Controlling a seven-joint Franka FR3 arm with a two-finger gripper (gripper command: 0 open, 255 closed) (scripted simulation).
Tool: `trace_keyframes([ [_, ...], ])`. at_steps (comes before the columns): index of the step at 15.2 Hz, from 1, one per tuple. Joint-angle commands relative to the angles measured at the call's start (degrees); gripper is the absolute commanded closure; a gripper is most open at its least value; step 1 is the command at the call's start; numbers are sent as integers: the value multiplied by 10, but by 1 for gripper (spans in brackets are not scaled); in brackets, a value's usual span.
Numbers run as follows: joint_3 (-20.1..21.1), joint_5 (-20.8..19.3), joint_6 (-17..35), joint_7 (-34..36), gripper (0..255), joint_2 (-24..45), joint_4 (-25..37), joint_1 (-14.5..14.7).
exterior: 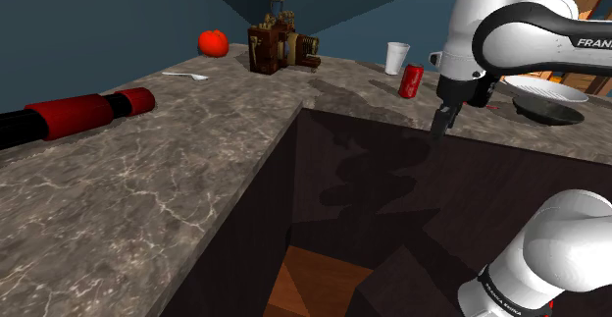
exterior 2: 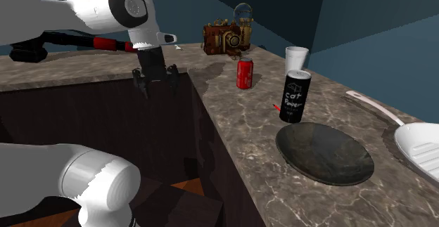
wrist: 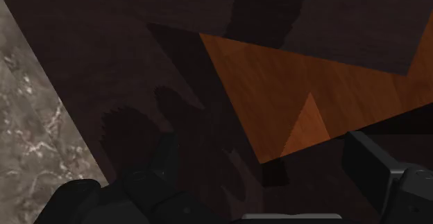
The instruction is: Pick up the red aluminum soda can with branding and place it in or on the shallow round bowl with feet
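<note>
The claw [exterior 2: 155,81] hangs over the dark gap beside the counter [exterior 2: 243,134]. Its two fingers [wrist: 368,164] are spread wide, with nothing between them. The red can [exterior 2: 244,73] stands straight up on the counter, near the edge. In the second exterior view it is at 3 o'clock from the claw, well apart. The bowl [exterior 2: 323,152] lies past the can, at about 4 o'clock from it. A black can [exterior 2: 294,95] stands close to that path, so it could get knocked. A white cup [exterior 2: 296,55] stands behind it. A camera [exterior 2: 225,36] sits at 11 o'clock from the red can.
</note>
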Motion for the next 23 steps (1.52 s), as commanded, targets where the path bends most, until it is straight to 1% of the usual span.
trace_keyframes([
  [1,0,0,0,0,0,0,0,0],
  [6,-49,-19,24,-47,0,82,75,-20],
  [12,-103,-20,39,-104,0,186,184,-34],
  [18,-154,3,34,-166,0,299,317,-44],
  [23,-193,42,11,-221,0,406,452,-57],
])
